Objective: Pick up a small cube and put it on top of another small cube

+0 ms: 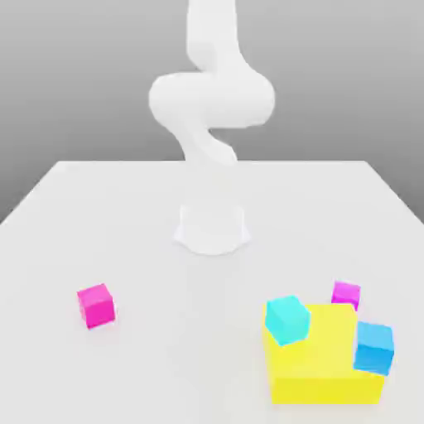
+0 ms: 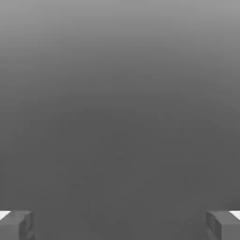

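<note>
Fingertips of the gripper (image 2: 120, 225) stand wide apart in the hand view, nothing between them. Taking the big yellow block (image 1: 323, 364) as landmark: the plain hot-pink cube (image 1: 96, 305) lies well apart toward the exterior view's left; a cyan cube (image 1: 286, 320) sits on its corner, a blue cube (image 1: 373, 348) seemingly against its other side, a small purple-magenta cube (image 1: 346, 293) just behind.

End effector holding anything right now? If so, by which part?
Nothing is held. The end effector is open with only bare space between its fingers; the pink cube sits alone on the table.
</note>
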You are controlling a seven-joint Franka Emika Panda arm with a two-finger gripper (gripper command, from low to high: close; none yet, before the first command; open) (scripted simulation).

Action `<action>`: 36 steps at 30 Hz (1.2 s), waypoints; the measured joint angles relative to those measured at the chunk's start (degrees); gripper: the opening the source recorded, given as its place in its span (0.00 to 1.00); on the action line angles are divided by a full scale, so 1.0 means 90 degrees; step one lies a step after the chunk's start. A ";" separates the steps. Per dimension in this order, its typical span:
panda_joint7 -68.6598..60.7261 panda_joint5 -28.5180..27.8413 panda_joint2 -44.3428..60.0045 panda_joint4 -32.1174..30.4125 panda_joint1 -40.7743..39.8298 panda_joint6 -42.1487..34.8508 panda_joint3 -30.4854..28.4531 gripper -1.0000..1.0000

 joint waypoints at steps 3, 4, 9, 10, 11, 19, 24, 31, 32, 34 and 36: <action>0.0222 0.0112 0.0651 -0.0525 -0.0277 0.0481 -0.0320 0.50; 0.0294 0.0149 0.0865 -0.0695 -0.0373 0.0637 -0.0409 0.50; 0.0706 0.0267 0.1938 -0.1547 -0.0860 0.1417 -0.0812 0.50; 0.0801 0.0282 0.2160 -0.1721 -0.0975 0.1577 -0.0875 0.50; 0.0903 0.0288 0.2387 -0.1900 -0.1089 0.1743 -0.0944 0.50; 0.2080 -0.0122 0.4457 -0.3303 -0.2171 0.3283 -0.1573 0.50; 0.1686 0.0458 0.5184 -0.3234 -0.2410 0.3852 -0.1261 0.50; 0.1070 0.1312 0.6156 -0.3076 -0.3250 0.4630 -0.0188 0.50; 0.1037 0.1369 0.6277 -0.3064 -0.3367 0.4731 -0.0051 0.00; 0.1039 0.1367 0.6277 -0.3064 -0.3368 0.4732 -0.0051 0.00; 0.1049 0.1357 0.6277 -0.3064 -0.3369 0.4734 -0.0050 0.00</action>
